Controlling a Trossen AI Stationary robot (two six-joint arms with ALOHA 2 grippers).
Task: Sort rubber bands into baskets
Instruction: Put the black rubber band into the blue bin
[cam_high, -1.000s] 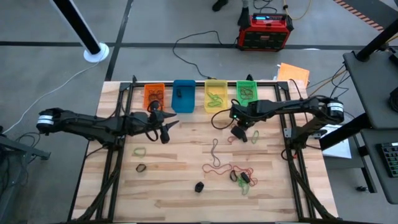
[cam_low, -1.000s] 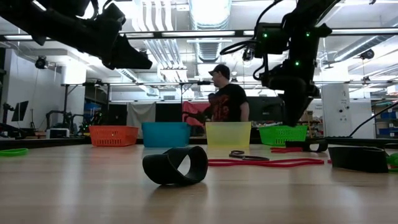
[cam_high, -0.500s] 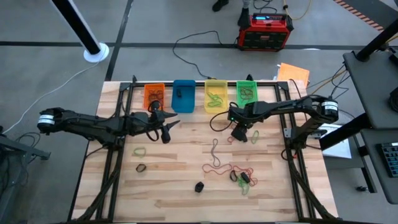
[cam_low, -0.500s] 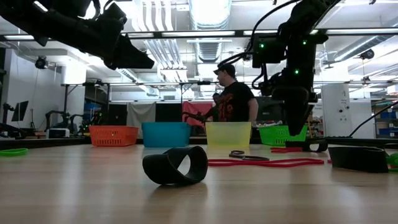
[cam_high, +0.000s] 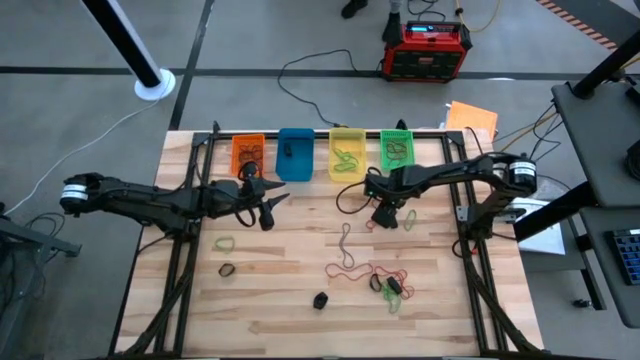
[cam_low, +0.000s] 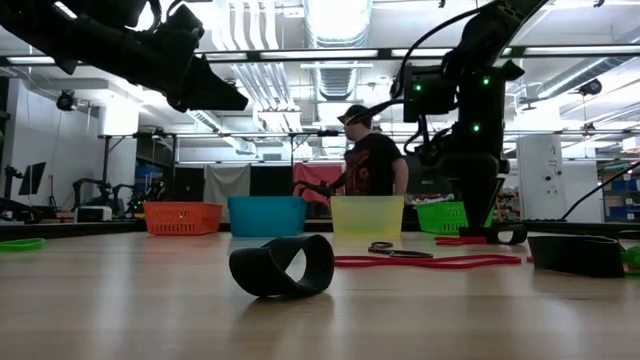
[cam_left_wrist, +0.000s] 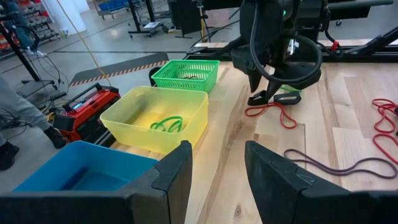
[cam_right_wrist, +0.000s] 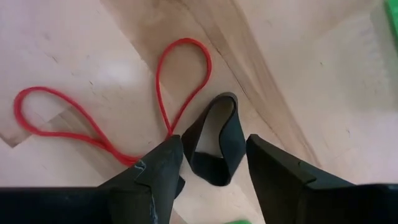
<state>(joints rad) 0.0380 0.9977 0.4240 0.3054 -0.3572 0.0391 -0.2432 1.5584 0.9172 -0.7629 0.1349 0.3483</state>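
Observation:
Four baskets stand in a row at the far edge: orange (cam_high: 248, 153), blue (cam_high: 294, 153), yellow (cam_high: 346, 153) and green (cam_high: 396, 148). My right gripper (cam_right_wrist: 214, 180) points down, open, just in front of the yellow and green baskets. Its fingers stand on either side of a wide black rubber band (cam_right_wrist: 214, 143), which lies on the table beside a thin red band (cam_right_wrist: 124, 106). My left gripper (cam_left_wrist: 217, 180) hovers open and empty near the orange and blue baskets (cam_high: 265, 205). More rubber bands lie loose on the table.
Loose bands on the wood: a green loop (cam_high: 225, 242), a black one (cam_high: 227, 269), a black clump (cam_high: 320, 299), a long brown band (cam_high: 345, 243), a red-green tangle (cam_high: 388, 282). A red-black box (cam_high: 424, 50) sits on the floor beyond the table. A person (cam_low: 370, 165) stands behind it.
My right gripper has sunk toward the table above the black and red bands, and its fingers have opened. My left arm has kept still.

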